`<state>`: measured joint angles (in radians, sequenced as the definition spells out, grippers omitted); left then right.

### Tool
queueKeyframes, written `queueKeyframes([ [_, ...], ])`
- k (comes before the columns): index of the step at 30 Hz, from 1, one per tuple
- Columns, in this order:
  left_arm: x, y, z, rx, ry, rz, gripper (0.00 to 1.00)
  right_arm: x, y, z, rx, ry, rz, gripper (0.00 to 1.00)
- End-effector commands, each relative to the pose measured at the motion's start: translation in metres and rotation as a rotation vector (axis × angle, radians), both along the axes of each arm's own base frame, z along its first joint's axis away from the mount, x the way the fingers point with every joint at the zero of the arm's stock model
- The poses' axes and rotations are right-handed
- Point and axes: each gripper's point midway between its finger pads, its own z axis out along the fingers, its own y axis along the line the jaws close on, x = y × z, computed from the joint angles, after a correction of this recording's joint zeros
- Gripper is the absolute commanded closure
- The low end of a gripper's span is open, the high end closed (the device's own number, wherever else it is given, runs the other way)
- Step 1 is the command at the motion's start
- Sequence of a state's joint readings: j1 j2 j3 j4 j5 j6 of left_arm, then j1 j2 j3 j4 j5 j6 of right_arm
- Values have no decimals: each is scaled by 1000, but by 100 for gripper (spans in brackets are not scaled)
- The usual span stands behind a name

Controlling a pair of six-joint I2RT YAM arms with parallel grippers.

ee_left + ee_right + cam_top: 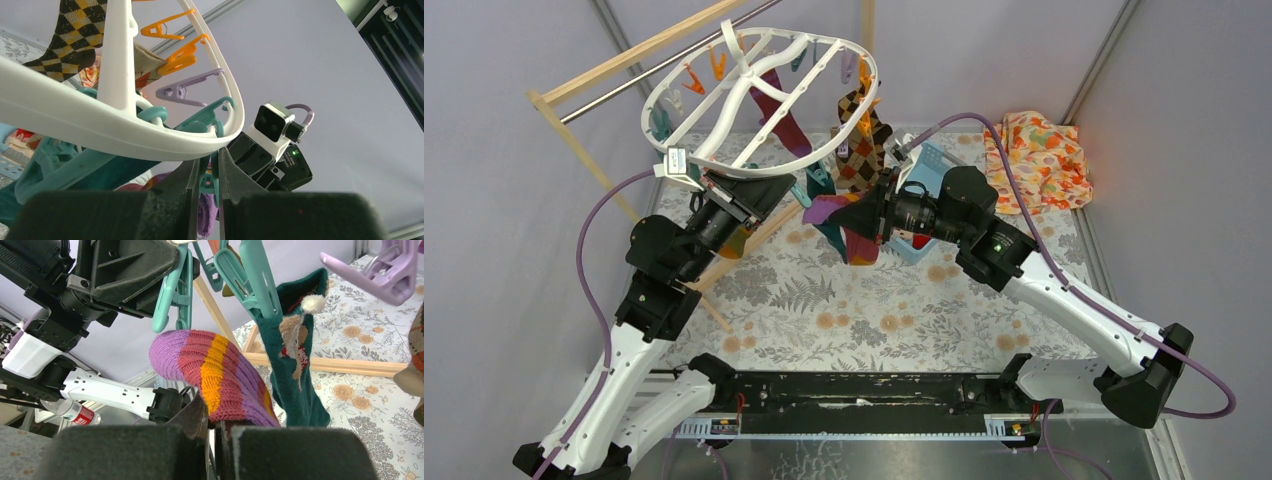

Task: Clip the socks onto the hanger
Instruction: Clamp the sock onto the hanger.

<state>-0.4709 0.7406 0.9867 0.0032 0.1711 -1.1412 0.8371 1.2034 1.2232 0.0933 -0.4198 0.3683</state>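
The right fingers [195, 416] grip the soft, limp purple-striped sock [215, 370], whose thin cuff edge likely suits the teal peg [175, 290] that the left fingers [180, 190] pinch under the hanger [100, 127].

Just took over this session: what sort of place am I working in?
Probably a staged lab test cell, not a home laundry: plain grey panel walls on metal framing, a floral-covered table, and a wooden rack behind the white peg hanger.
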Motion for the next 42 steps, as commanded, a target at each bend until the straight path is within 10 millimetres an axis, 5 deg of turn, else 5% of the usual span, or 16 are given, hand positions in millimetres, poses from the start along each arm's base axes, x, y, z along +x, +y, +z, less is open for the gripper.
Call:
queueKeyframes([
  [1,-15,0,20,-42,-41,-43,100,4,0,29,74,-79,-27,100],
  [29,-6,-1,6,-66,12,-29,100,4,-13,50,237,-104,-88,100],
  [42,-6,0,12,-74,3,-24,100,6,-2,38,218,-73,-61,100],
])
